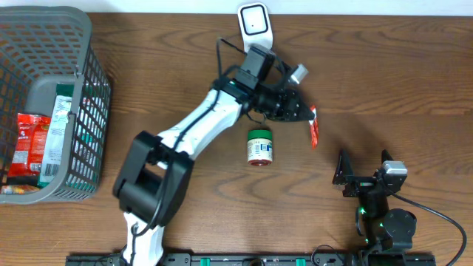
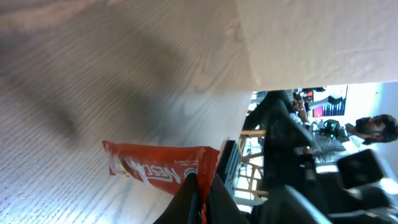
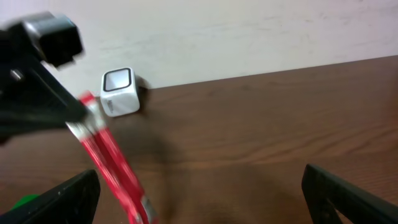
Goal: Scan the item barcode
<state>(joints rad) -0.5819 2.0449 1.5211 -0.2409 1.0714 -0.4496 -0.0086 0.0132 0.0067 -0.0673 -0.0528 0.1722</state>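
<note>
- Overhead: pinching thin red plastic sachet in left gripper, pressed together on one end.
- Left wrist: gripping same sachet at its edge between dark fingertips; white lettering on the red.
- Behind left gripper, near but apart: white boxy barcode scanner.
- Just beside left gripper, robot side: small green-lidded jar on its side on brown wooden table.
- Right gripper spread wide, holding nothing, well apart from sachet.
- Far left of left gripper: grey wire basket with packets inside.

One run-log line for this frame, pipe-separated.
left pincer: shut on red plastic sachet | right pincer: open, empty | white box-shaped scanner: apart from sachet
</note>
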